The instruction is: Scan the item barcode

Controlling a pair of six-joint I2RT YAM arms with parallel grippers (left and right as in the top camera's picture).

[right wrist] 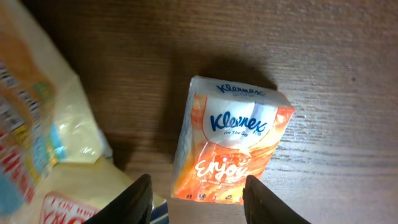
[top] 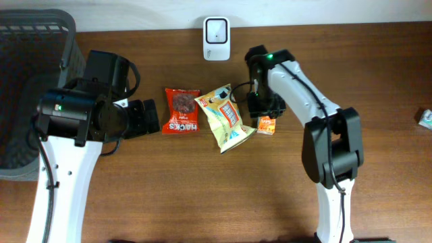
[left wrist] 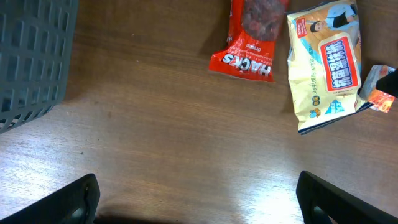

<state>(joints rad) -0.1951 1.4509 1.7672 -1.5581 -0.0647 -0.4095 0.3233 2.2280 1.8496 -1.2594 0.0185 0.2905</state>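
The Kleenex tissue pack (right wrist: 227, 146) lies flat just right of the yellow snack bag (top: 228, 118), the right gripper (right wrist: 198, 190) parted astride its end, seemingly not pinching it, while left of that bag the left gripper (left wrist: 198, 186) gapes wide.

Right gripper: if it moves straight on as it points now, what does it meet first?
Probably the Kleenex pack, lying on the table straight ahead of the right gripper; depth is unclear.

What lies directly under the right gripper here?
A small orange-and-white Kleenex tissue pack, lying flat on the brown wooden table. The pack's underside faces the table and cannot be seen.
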